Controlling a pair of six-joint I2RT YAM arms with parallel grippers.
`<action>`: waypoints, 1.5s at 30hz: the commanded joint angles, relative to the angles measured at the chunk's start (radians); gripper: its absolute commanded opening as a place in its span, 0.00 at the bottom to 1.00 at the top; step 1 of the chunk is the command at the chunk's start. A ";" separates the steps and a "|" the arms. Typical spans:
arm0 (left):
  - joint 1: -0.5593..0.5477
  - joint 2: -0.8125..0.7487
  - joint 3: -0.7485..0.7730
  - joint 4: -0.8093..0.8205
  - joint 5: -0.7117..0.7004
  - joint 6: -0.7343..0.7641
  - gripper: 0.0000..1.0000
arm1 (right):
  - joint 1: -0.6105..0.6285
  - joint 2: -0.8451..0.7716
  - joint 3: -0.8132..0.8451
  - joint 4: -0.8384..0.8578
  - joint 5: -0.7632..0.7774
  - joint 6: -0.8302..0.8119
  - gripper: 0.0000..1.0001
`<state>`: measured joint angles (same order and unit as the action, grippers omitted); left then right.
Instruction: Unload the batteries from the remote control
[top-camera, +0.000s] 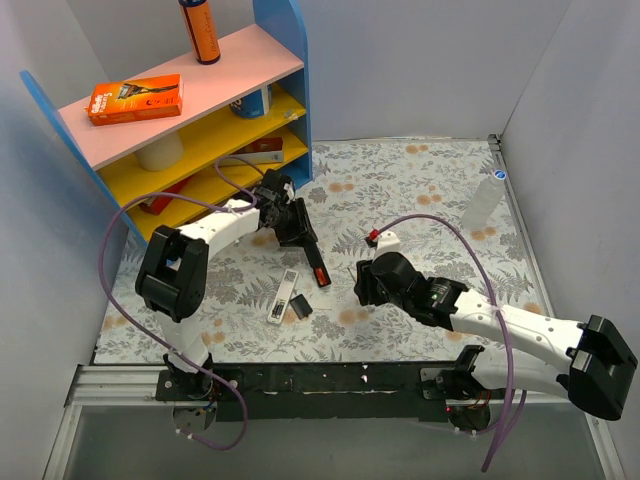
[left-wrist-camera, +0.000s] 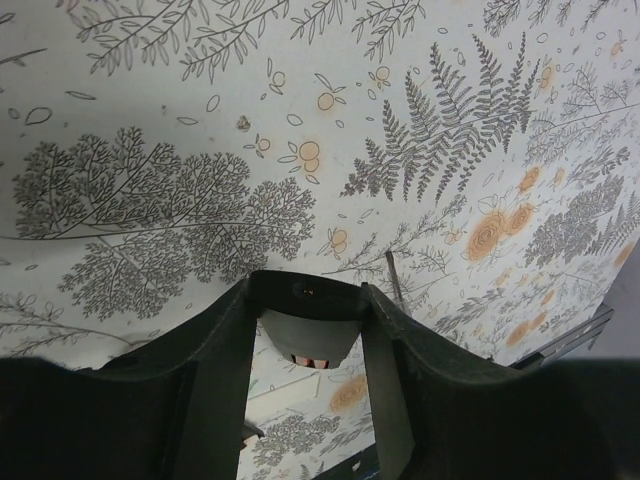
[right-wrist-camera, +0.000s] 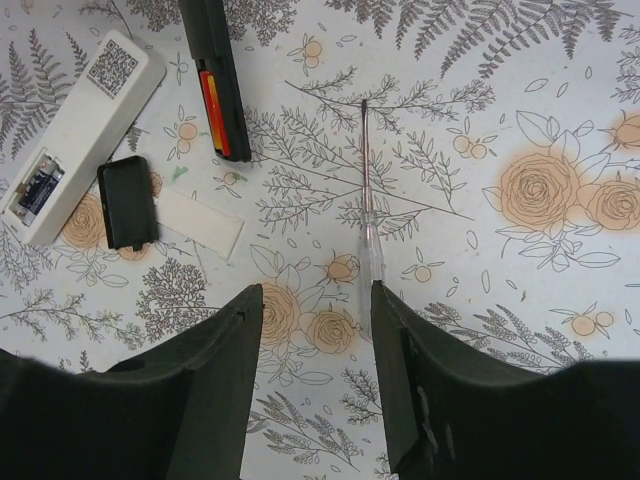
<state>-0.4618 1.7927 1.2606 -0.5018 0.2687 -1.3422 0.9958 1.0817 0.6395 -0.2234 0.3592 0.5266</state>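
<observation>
The black remote (top-camera: 305, 245) is being pinched at its far end by the left gripper (top-camera: 283, 212). Reddish batteries (right-wrist-camera: 212, 110) are being left exposed in its open compartment. Nearer the arms, the white remote (right-wrist-camera: 75, 130) is lying on the tabletop (top-camera: 420, 190) with two dark cells (right-wrist-camera: 33, 190) in its open bay. A black cover (right-wrist-camera: 128, 200) and a white cover (right-wrist-camera: 200, 220) are lying just beside it. Further right, a screwdriver (right-wrist-camera: 366, 190) is lying flat. The right gripper (right-wrist-camera: 315, 290) is being held spread and empty near its handle.
</observation>
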 joint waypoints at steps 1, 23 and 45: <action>-0.034 0.048 0.080 -0.043 -0.037 -0.005 0.10 | -0.013 -0.037 -0.011 0.001 0.024 -0.014 0.54; -0.061 0.182 0.114 0.002 0.000 -0.055 0.56 | -0.097 0.086 -0.047 0.030 -0.051 -0.020 0.53; -0.063 -0.202 -0.064 0.009 -0.046 0.054 0.69 | -0.117 0.224 -0.084 0.087 -0.108 -0.020 0.22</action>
<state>-0.5209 1.7096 1.2926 -0.5011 0.2523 -1.3430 0.8829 1.3102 0.5648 -0.1455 0.2478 0.5186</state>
